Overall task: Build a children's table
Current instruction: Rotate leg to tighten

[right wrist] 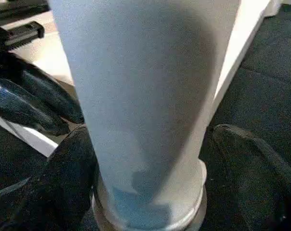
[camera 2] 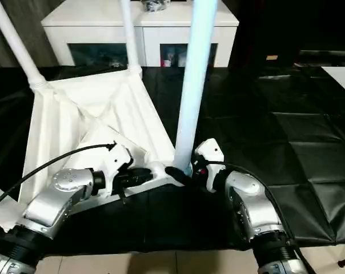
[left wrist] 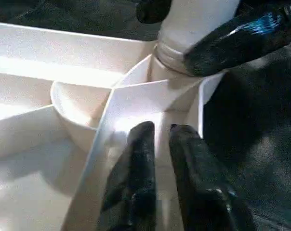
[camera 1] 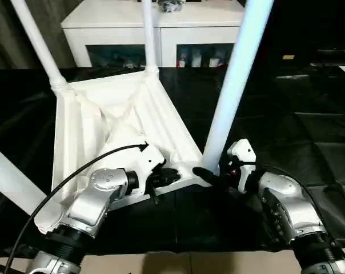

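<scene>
- Left eye view: the upturned tabletop (camera 1: 112,123) lies ribbed side up on the black-covered desk (camera 1: 309,131), with four legs standing in its corner sockets. The near-right leg (camera 1: 232,85) rises beside the right hand (camera 1: 213,174). A white cabinet (camera 1: 161,34) stands at the far side.
- Right eye view: the left hand (camera 2: 139,176) reaches to the tabletop's near edge, just left of that leg's base.
- Left wrist view: the left hand's fingers (left wrist: 136,183) stand a narrow gap apart over a rib, gripping nothing. The socket collar (left wrist: 172,55) shows beyond.
- Right wrist view: the right hand's fingers (right wrist: 63,192) stand wide on either side of the leg's base; whether they touch it I cannot tell.
</scene>
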